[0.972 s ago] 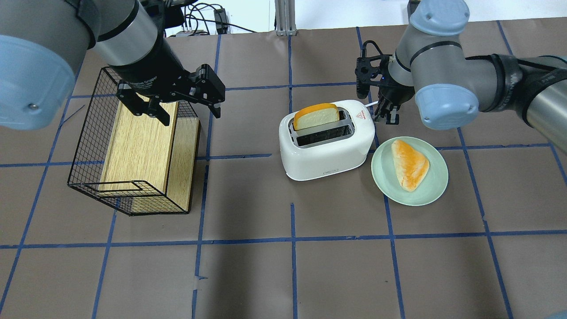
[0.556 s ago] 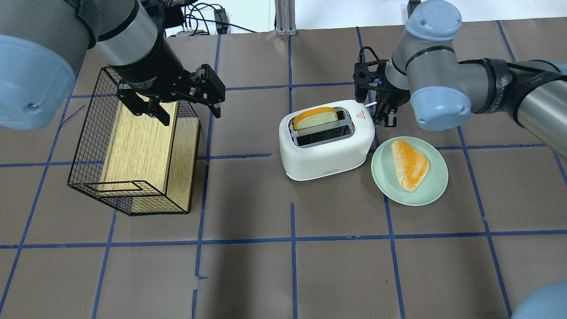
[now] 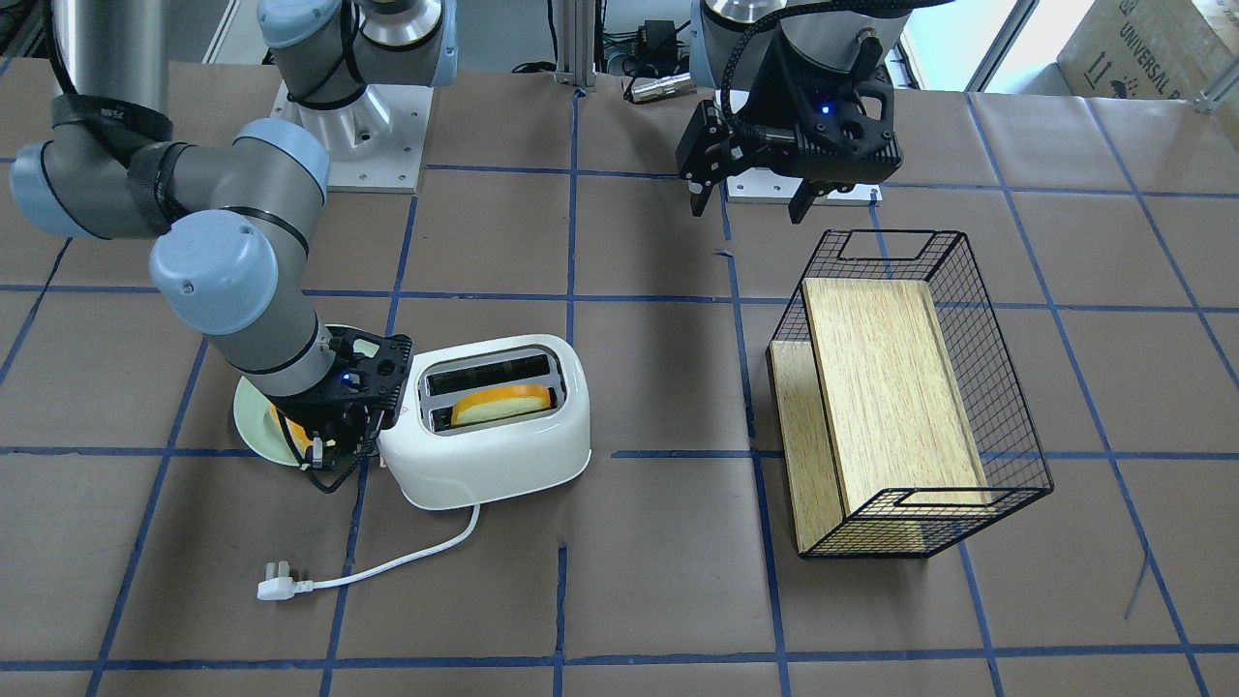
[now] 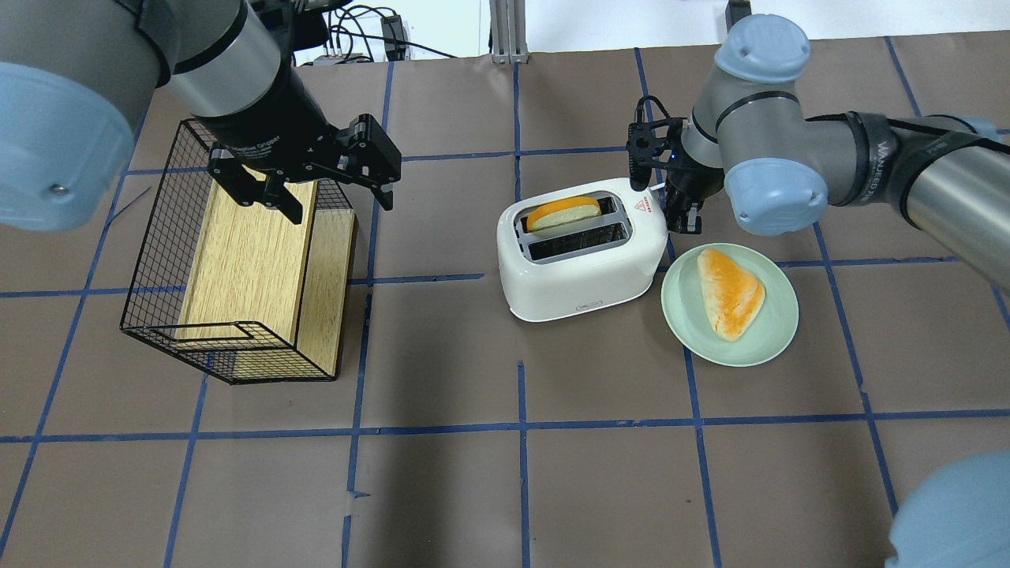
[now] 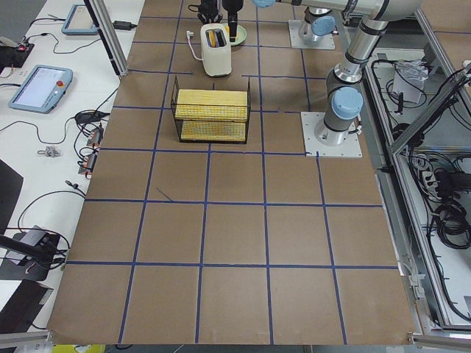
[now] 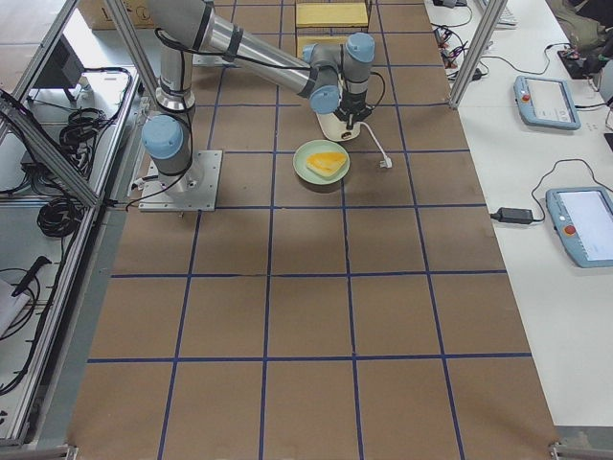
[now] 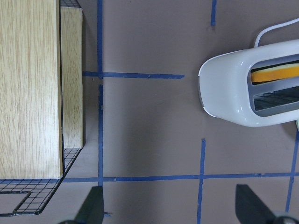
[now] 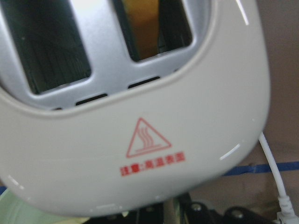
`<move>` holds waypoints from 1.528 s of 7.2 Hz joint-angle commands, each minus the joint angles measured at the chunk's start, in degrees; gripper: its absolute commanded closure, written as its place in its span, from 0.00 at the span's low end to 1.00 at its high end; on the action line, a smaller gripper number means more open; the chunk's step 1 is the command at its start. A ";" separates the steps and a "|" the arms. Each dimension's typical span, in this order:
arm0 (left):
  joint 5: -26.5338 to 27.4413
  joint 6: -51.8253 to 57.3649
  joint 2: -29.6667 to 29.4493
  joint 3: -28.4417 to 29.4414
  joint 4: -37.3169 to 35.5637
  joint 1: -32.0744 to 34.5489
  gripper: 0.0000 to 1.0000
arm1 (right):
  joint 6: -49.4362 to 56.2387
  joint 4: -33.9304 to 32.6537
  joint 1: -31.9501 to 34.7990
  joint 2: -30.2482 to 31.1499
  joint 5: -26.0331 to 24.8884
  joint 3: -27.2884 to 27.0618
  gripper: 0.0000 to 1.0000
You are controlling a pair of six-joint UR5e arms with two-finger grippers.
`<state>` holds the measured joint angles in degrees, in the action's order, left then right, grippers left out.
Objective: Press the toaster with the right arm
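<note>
The white toaster [image 4: 580, 256] stands mid-desk [image 4: 505, 489] just beside a pale green plate [image 4: 777, 335]. The right hand [image 4: 683, 214] sits low, close against its labelled end, where the lever is hidden; whether its wiry fingers are spread or pinched I cannot tell. With the toast slice [image 4: 562, 213] low in the far slot, the press looks underway: next, a straight downward push until it latches, without shoving the toaster. The left hand [image 4: 339, 207] hangs released above the wire basket [image 4: 158, 260].
</note>
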<state>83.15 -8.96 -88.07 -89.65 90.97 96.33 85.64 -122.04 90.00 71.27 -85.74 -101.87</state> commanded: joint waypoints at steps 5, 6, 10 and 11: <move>0.00 0.00 0.00 0.00 0.00 0.00 0.00 | -34.21 17.31 -0.97 11.66 -0.13 4.13 0.00; 0.00 0.00 0.00 0.00 0.00 0.00 0.00 | -42.23 20.67 -0.97 14.92 -0.21 4.05 0.00; 0.00 0.00 0.00 0.00 0.00 0.00 0.00 | -55.82 29.83 -0.71 24.79 -2.48 3.87 0.00; 0.00 0.00 0.00 0.00 0.00 0.00 0.00 | -58.37 30.71 -0.62 24.79 -3.54 4.22 0.00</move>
<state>83.14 -8.96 -88.07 -89.65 90.97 96.33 30.26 -92.57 89.33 95.60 -87.99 -97.84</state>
